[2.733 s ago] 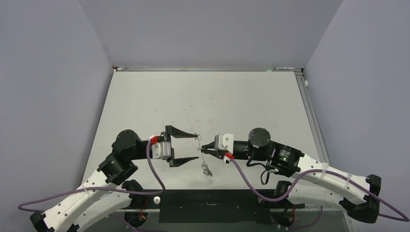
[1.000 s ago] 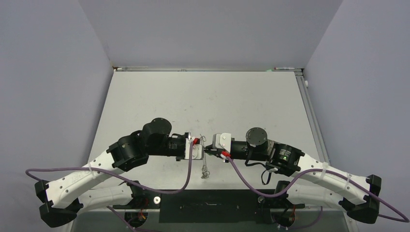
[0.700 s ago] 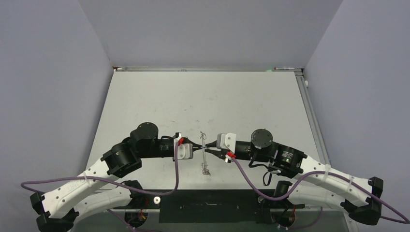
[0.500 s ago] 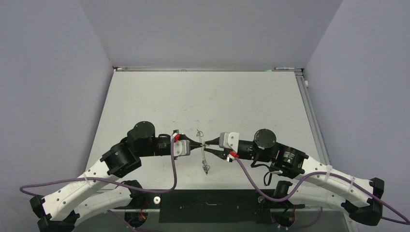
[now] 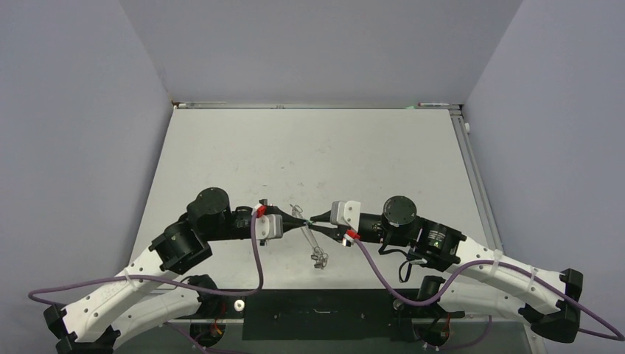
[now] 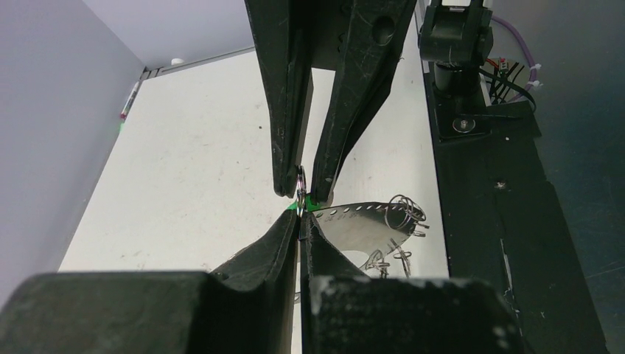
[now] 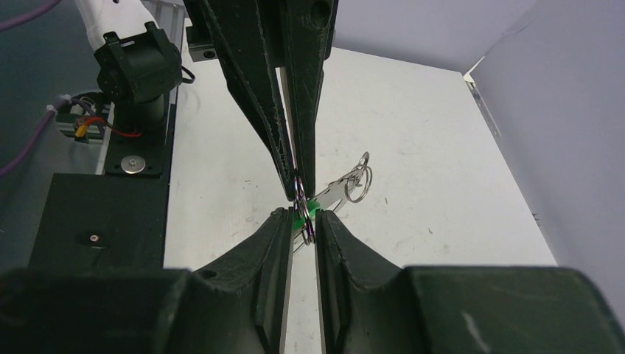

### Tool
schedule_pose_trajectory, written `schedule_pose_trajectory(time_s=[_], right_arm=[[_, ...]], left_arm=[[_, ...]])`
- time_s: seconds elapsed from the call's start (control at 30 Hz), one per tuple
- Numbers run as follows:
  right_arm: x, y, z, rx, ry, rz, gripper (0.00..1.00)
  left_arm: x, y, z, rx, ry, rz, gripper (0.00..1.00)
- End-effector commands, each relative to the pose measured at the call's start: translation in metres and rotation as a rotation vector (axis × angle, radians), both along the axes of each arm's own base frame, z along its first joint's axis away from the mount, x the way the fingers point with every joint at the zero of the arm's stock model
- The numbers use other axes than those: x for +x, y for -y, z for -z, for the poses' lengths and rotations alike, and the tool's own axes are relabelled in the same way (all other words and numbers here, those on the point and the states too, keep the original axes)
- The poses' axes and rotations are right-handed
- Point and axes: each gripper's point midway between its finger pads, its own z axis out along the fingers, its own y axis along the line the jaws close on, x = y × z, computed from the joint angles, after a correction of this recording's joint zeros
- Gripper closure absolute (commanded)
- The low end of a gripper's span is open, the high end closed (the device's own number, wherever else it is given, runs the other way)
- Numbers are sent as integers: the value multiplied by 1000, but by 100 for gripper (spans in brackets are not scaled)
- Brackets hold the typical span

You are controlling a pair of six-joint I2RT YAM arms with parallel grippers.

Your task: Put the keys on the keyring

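My two grippers meet tip to tip above the table's near middle. The left gripper (image 5: 301,229) (image 6: 301,220) is shut on a thin wire ring, the keyring (image 6: 301,177) (image 7: 301,193), seen edge-on. My right gripper (image 5: 315,219) (image 7: 302,214) has its jaws a narrow gap apart, open around the green-headed key (image 7: 312,206) (image 6: 308,204), with the ring between them too. A flat silver strip with a row of holes (image 6: 361,221) runs from the green head. Small wire rings and keys (image 6: 404,212) (image 5: 318,258) hang at the strip's far end.
The black base plate (image 5: 317,313) lies along the near edge. Purple cables (image 5: 258,258) loop from both wrists. Grey walls close in the white table (image 5: 309,155) at the left, the back and the right.
The left gripper, wide open in the oldest frame, is shut at the ring. Over the last second the left arm drew back to the left and the hanging bunch swung slightly.
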Motion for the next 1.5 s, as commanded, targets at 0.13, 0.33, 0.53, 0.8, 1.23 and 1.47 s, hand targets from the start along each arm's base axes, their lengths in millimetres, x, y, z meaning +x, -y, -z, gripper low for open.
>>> schedule_pose_trajectory(time_s=[0.13,0.33,0.53,0.8,1.23,1.47], right_arm=[[1,-4,-12,45,20,2,93],[2,-2,-10,48,17,9,95],[3,-3,-9,49,15,13,95],[4,1,-9,62,15,31,95],[3,-6,-14,70,19,4,82],[3,-9,-15,67,25,-1,82]], left_arm=[[-4,-2,-38,-134,65,20,100],[-5,-5,-44,-164,62,25,100],[-8,-6,-49,-190,58,39,100],[-8,-8,-52,-209,58,39,100],[-10,-5,-49,-209,42,64,100],[-11,-4,-48,-205,40,74,100]])
